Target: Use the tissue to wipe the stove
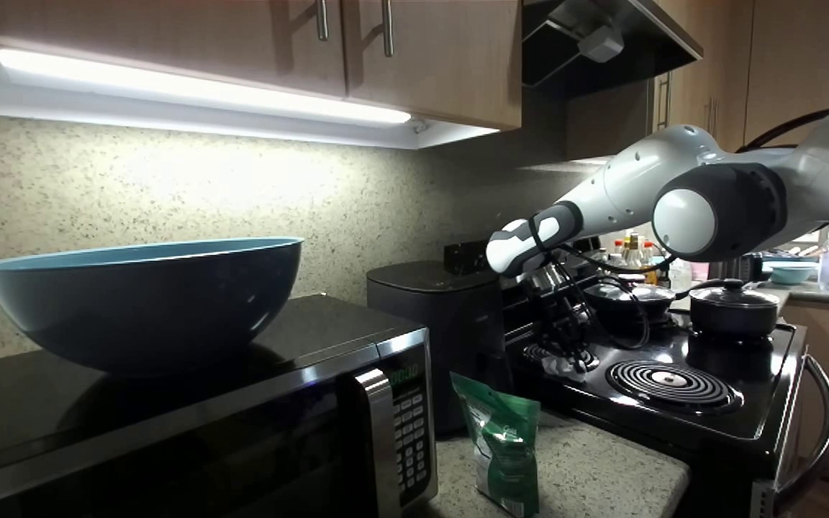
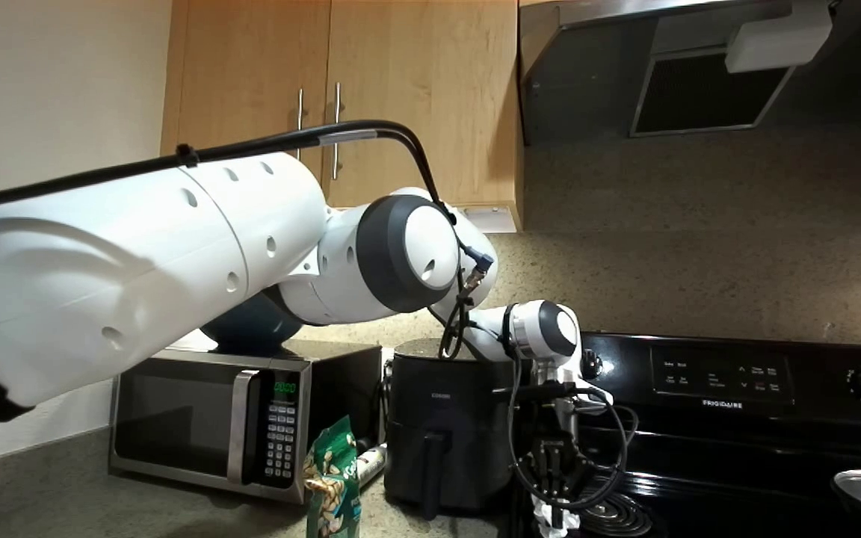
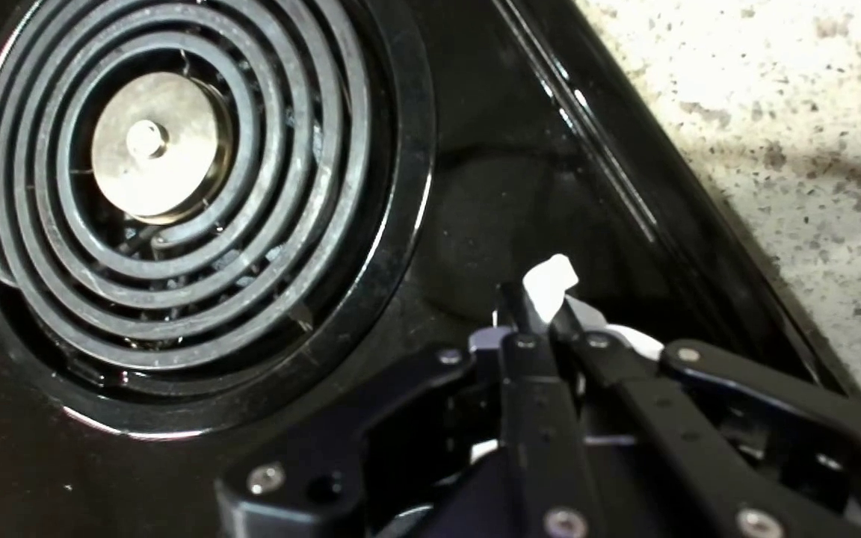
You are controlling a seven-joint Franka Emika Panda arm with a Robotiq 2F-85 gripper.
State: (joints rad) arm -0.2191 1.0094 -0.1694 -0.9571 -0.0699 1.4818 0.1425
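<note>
The stove is a glossy black range with spiral coil burners. Its top shows in an exterior view (image 1: 763, 374) and in the wrist view (image 3: 475, 217), and its raised back panel in an exterior view (image 2: 699, 422). My gripper (image 3: 542, 310) points down over the stove top, beside a coil burner (image 3: 154, 142) and close to the counter-side edge. It is shut on the white crumpled tissue (image 3: 550, 284); parts of the tissue stick out past the fingers. The tissue also shows below the gripper in both exterior views (image 1: 562, 367) (image 2: 554, 517). Whether it touches the surface is unclear.
A black air fryer (image 2: 445, 418) stands close beside the stove and gripper. A lidded pot (image 1: 733, 316) and a lidded pan (image 1: 627, 302) sit on other burners. A green bag (image 1: 504, 450), a microwave (image 2: 206, 418) and a large bowl (image 1: 155, 309) are on the counter side.
</note>
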